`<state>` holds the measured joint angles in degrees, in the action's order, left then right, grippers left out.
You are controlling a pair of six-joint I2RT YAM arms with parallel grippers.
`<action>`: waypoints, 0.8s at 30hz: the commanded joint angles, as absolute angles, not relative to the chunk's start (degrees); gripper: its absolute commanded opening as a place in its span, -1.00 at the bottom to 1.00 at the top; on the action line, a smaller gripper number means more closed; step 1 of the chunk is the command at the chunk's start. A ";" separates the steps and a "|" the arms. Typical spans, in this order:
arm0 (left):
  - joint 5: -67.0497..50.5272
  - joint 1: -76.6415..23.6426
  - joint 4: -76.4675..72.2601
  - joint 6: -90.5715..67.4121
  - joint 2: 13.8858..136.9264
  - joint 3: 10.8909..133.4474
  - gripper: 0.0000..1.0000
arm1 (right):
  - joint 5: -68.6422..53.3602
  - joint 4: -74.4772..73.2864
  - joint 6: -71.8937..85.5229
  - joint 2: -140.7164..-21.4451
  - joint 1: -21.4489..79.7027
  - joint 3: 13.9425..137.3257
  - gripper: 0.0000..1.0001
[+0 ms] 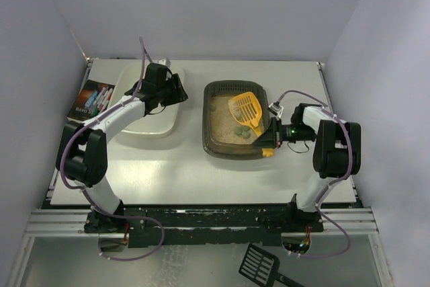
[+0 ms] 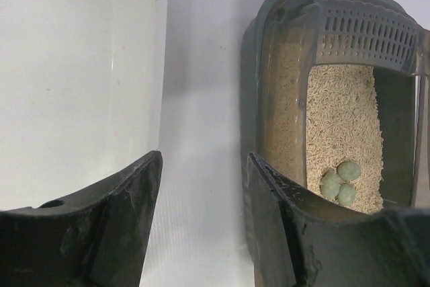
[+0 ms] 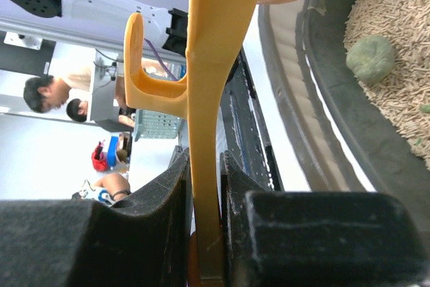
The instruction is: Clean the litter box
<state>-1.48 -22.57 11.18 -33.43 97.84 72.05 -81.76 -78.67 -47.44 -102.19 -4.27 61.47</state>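
Note:
The litter box [image 1: 216, 140] is a dark brown tray in the middle of the table, holding beige litter and grey-green lumps [image 1: 240, 130]. A yellow slotted scoop [image 1: 245, 108] hangs over the litter, its head toward the far side. My right gripper [image 1: 273, 141] sits at the box's near right corner, shut on the scoop's handle [image 3: 205, 99]. Lumps lie on the litter to the left of the handle. My left gripper [image 1: 179, 89] is open and empty over the table between the white tub and the litter box [image 2: 269, 99]. Three lumps [image 2: 339, 181] show past its right finger.
A white plastic tub [image 1: 151, 122] stands left of the litter box, under my left arm. A box of markers [image 1: 91, 99] lies at the table's left edge. A black scoop [image 1: 261, 265] lies below the table's near rail. Walls close the table on three sides.

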 commanded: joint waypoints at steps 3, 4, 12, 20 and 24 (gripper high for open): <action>-0.19 -22.24 11.15 -32.87 96.70 73.03 0.30 | -89.21 -63.04 -37.89 -94.63 -6.83 52.77 -1.00; -0.18 -22.24 11.16 -32.87 96.76 72.92 0.30 | -89.68 -55.84 -28.14 -93.90 -6.96 51.06 -1.00; -0.69 -22.24 10.88 -33.02 97.23 72.83 0.37 | -92.38 -40.91 -7.33 -90.06 -7.50 46.78 -1.00; -1.77 -22.24 11.06 -33.36 97.94 73.28 0.37 | -87.38 -28.13 9.05 -87.49 -7.56 44.01 -1.00; -2.16 -22.21 10.61 -33.46 97.91 72.88 0.36 | -88.49 -33.90 2.85 -87.83 -7.14 45.28 -1.00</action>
<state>-1.50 -22.57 11.40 -33.45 97.86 72.05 -86.87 -32.84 3.68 -88.53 -7.11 43.62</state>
